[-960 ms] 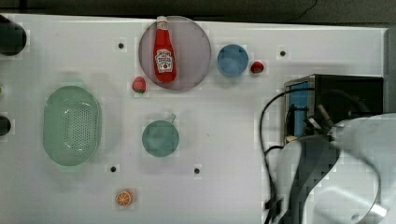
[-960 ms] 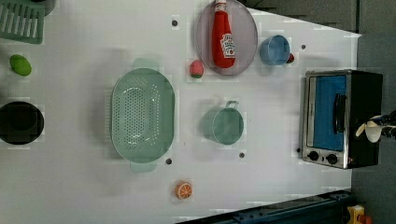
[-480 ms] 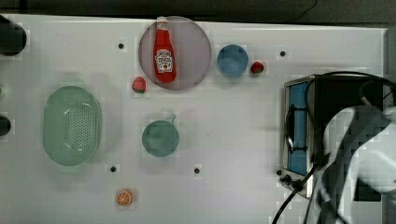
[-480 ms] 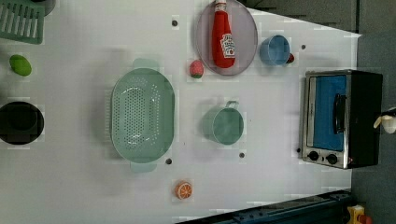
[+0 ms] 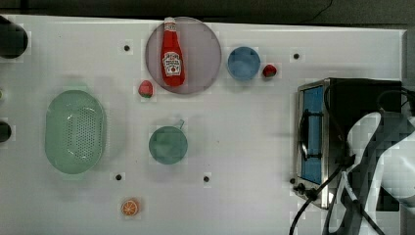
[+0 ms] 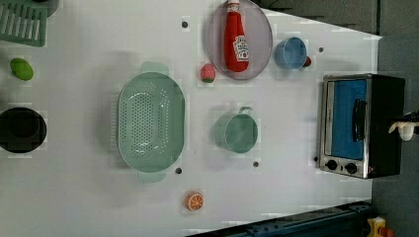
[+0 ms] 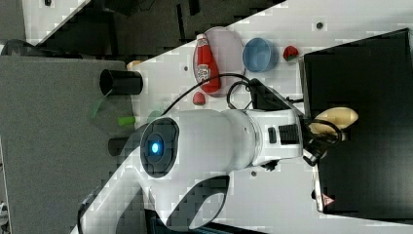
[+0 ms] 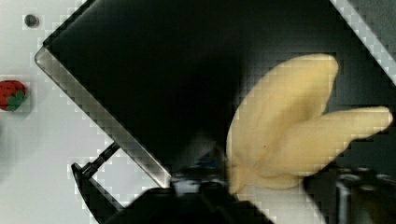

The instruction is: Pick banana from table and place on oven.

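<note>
The pale yellow banana [image 7: 336, 118] is still in the air at my gripper, above the black top of the oven [image 7: 360, 170], near the edge closest to the arm. In the wrist view the banana [image 8: 289, 130] lies over the dark oven top [image 8: 154, 70]. My gripper [image 8: 275, 191] is open, its jaws standing apart on either side of the banana's near end. The left view shows the banana [image 6: 402, 130] just past the oven [image 6: 360, 123] on the left view's right. The white arm covers part of the oven [image 5: 313, 142], which stands on the white table [image 5: 244, 122].
A ketchup bottle [image 5: 171, 54] lies on a purple plate [image 5: 203, 54]. Beside it are a blue bowl [image 5: 243, 62] and a strawberry [image 5: 268, 71]. A green colander [image 5: 74, 131], a teal cup [image 5: 168, 144] and an orange slice [image 5: 129, 207] sit on the table. Black cables [image 5: 337, 166] hang by the oven.
In the top view the arm has swung further right, uncovering the oven's door. In the left view the banana has moved slightly right above the oven top.
</note>
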